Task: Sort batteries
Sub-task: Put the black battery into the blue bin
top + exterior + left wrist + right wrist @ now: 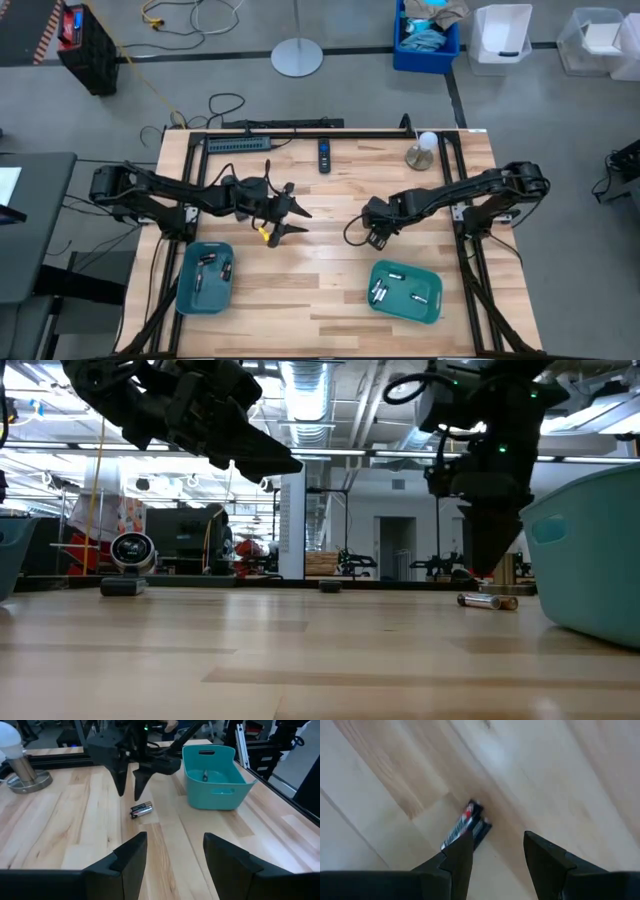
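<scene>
Most batteries sit in both teal trays [205, 295]; two batteries lie on the bench under the right gripper [495, 855], jaws apart. Left gripper [172, 852] waits mid-frame, jaws apart.

Two batteries [141, 810] lie side by side, touching, flat on the bare wooden bench near its middle. They are short cylinders with dark bodies, a silvery band and a red mark on the label [465, 826]. From table height they show as a low silvery pair [487, 600] resting on the wood. Several more batteries [214, 266] lie loose and at mixed angles in the left teal tray [186, 297], and others [382, 291] lie scattered in the right teal tray [433, 309].
</scene>
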